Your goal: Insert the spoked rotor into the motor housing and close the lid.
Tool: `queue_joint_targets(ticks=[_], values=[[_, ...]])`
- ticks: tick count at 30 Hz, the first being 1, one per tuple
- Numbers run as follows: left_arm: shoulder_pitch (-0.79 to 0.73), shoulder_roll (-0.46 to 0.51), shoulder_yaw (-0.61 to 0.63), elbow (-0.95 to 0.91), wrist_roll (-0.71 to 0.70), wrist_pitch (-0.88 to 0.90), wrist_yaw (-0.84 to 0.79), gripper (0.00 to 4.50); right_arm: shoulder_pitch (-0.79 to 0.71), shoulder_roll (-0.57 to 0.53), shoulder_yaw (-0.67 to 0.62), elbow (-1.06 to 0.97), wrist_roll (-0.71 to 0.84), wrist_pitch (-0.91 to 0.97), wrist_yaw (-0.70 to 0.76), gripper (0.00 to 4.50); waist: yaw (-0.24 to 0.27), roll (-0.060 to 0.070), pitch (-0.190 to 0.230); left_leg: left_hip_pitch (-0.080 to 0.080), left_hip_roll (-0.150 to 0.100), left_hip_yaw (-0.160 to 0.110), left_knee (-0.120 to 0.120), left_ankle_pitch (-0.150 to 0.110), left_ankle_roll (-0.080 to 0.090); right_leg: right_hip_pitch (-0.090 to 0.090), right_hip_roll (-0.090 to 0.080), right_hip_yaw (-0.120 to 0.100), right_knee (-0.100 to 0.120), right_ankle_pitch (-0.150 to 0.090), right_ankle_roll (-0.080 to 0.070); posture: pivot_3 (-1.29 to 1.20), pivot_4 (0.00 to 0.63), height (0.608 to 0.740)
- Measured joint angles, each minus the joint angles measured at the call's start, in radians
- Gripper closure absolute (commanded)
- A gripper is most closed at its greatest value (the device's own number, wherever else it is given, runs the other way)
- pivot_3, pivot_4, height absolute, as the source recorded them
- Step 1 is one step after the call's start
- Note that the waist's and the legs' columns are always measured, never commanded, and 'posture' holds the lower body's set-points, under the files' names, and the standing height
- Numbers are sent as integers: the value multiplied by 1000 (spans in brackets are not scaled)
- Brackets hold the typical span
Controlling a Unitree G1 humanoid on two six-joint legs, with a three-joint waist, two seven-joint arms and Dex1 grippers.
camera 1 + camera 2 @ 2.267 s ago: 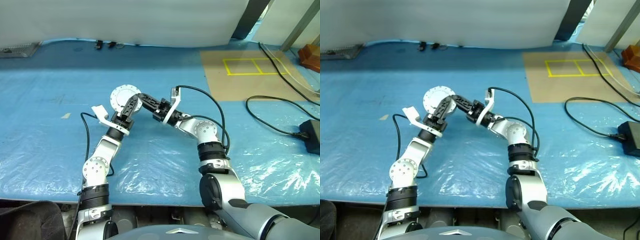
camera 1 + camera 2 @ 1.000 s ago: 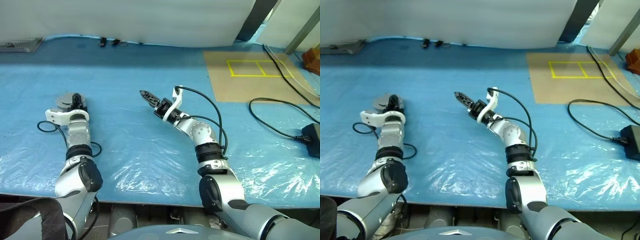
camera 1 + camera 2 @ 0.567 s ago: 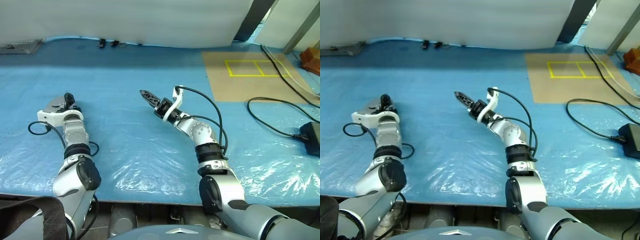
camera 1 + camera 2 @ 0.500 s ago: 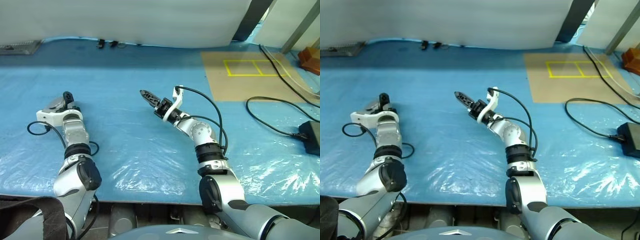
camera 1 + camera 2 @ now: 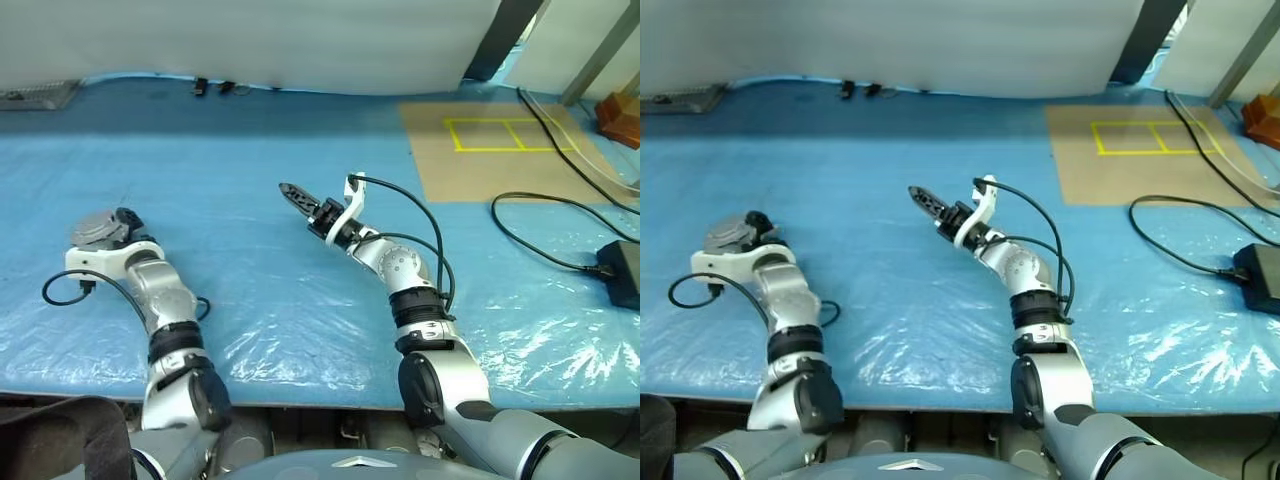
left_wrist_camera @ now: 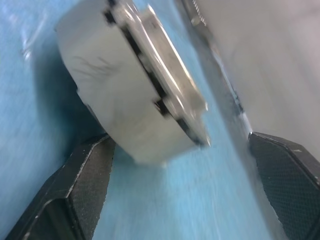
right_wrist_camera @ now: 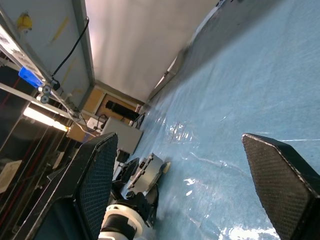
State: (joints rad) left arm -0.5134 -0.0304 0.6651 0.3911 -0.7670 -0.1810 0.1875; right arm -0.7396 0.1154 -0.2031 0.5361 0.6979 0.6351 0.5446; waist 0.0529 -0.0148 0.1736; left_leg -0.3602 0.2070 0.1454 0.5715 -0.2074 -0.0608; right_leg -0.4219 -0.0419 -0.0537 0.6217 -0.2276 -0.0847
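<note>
The short round silvery motor housing with its lid on sits on the blue table cover between the left gripper's black fingers, which are spread wide and not gripping it. Right gripper hangs mid-table, fingers apart too. Probably best to pull back straight so nothing clips the lid.

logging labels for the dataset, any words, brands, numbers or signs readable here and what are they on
None can be read.
Motor housing with the lid on it: no text on its wall or lid edge.
Yellow taped rectangles on the brown sheet: plain markings, no lettering.
Black box on the cable: no legible label.
</note>
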Motion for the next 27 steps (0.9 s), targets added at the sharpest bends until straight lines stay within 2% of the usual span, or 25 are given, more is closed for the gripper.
queue_joint_targets(ticks=[7,10,12,14,18,20,22,27], values=[[197,-63,-250,-331,68,335,102,21,0,0,8,5,-16,-15,9,358,13,0,0,1,0,1,1,0,1,0,-1,0,1,-2,-4,0,150,740],[258,-8,-345,-398,91,437,47,21,5,-1,26,4,-49,-44,23,358,13,0,0,1,0,1,1,0,1,0,0,0,1,-2,-4,0,150,740],[293,62,-412,-419,129,454,-64,21,27,-5,61,-9,-87,-73,41,358,13,0,0,1,1,1,0,0,1,0,1,0,0,-2,-3,0,150,740],[301,127,-457,-422,176,434,-181,21,57,-18,112,-28,-132,-96,65,358,14,1,0,4,0,1,0,0,1,-1,1,0,-1,0,0,0,150,740],[332,289,-574,-335,338,272,-458,21,122,-88,246,-129,-243,-152,123,358,13,1,0,5,-1,1,-2,0,1,0,0,0,-3,1,1,0,150,740],[347,305,-588,-297,351,216,-574,21,145,-134,294,-180,-291,-179,147,358,14,1,0,5,-1,1,-2,0,1,0,0,0,-4,1,1,0,150,740],[353,318,-592,-292,339,163,-706,0,173,-183,328,-231,-327,-208,178,4,16,1,0,5,0,1,-2,0,1,0,0,0,-3,1,1,0,150,740],[349,380,-603,-249,354,45,-908,0,238,-303,406,-307,-435,-339,250,4,13,2,0,10,-1,2,-3,0,1,3,0,2,-3,1,1,0,150,740]])
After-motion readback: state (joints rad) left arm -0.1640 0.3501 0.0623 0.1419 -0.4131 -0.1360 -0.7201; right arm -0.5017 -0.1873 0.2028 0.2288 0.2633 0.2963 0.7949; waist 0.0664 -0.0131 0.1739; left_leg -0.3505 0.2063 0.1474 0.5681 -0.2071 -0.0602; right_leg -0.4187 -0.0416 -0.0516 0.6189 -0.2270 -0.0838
